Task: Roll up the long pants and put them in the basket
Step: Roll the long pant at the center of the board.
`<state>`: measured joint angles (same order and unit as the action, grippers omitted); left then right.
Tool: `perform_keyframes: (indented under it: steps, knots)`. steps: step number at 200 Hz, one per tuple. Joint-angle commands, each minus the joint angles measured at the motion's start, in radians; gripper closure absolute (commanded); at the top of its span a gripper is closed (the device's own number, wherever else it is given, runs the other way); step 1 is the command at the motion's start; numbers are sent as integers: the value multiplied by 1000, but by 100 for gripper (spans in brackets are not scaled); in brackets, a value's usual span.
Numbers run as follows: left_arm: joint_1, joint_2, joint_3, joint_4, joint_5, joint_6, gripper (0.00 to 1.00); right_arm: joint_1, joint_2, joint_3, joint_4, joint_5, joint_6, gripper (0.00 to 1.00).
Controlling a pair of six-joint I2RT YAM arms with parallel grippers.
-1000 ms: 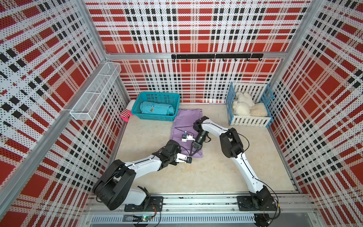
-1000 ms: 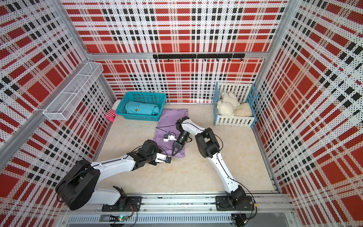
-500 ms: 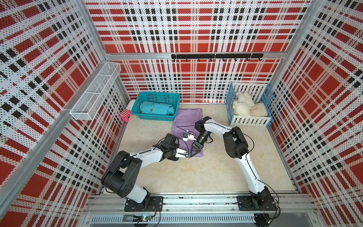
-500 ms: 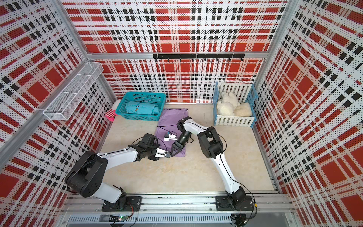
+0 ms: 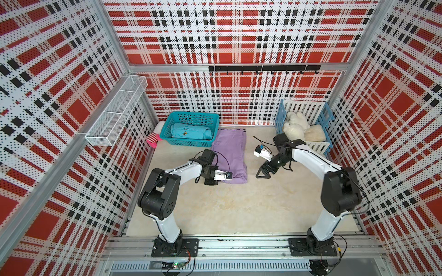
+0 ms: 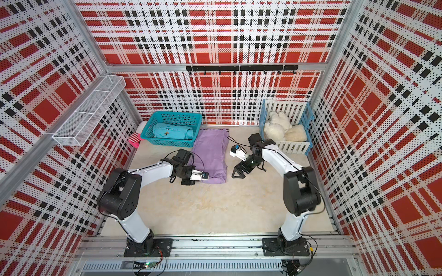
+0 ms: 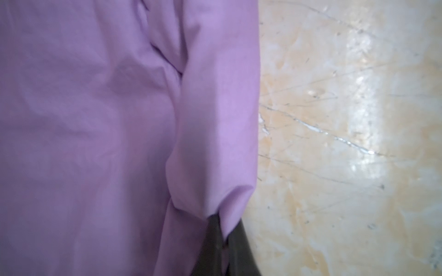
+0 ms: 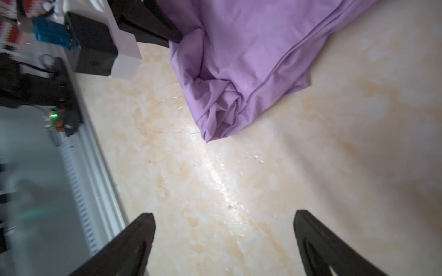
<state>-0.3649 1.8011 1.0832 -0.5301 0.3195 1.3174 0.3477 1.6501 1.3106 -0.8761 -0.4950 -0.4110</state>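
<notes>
Both left gripper [image 7: 223, 229] jaws pinch an edge of the long pants [image 7: 95, 119], while bare table [image 8: 215, 172] lies between the spread right gripper [image 8: 224, 212] jaws.

This was a robot test cell in a lab, dressed like a corner of a home. Perforated panels [image 5: 239, 35] printed in red plaid walled three sides, held in an aluminium frame [image 5: 167, 68]. A left arm [image 5: 184, 170] and a right arm [image 5: 311, 159] were bolted to a rail [image 5: 239, 247] fronting a beige marble-look surface [image 5: 239, 203]. Household props lined the back: a teal basket [image 5: 189, 143], a slatted crate [image 5: 315, 145] of plush toys [image 5: 295, 123], a wire shelf [image 5: 117, 112] and a hook bar [image 5: 263, 68].
</notes>
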Motion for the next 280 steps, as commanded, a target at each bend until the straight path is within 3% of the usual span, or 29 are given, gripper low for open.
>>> perform_keyframes:
  steps: [1, 11, 29, 52, 68, 90, 116, 141, 165, 182, 280]
  knots:
    - [9, 119, 148, -216, 54, -36, 100, 159, -266, -164, 298, 426, 72, 2]
    - [10, 188, 247, -316, 66, -49, 100, 236, -378, -252, 391, 499, 45, 2]
    - [9, 310, 419, -466, 104, -69, 100, 280, -517, -360, 480, 497, 64, 2]
    - [4, 459, 618, -642, 141, -81, 100, 295, -593, -417, 464, 432, 66, 2]
    - [13, 526, 714, -709, 144, -80, 100, 350, -595, -450, 446, 492, 27, 1]
    - [28, 588, 810, -745, 154, -83, 100, 438, -512, -466, 442, 621, -46, 1]
    - [50, 645, 922, -760, 154, -111, 100, 464, -355, -418, 461, 658, -88, 1]
    - [61, 691, 998, -759, 153, -109, 100, 474, -223, -357, 524, 682, -139, 16]
    - [70, 711, 1035, -749, 138, -122, 100, 476, -127, -313, 615, 730, -213, 38]
    - [78, 715, 1053, -725, 118, -153, 100, 476, -67, -303, 704, 747, -279, 46]
    - [110, 768, 1092, -752, 165, -120, 100, 478, 209, -270, 1018, 810, -500, 34]
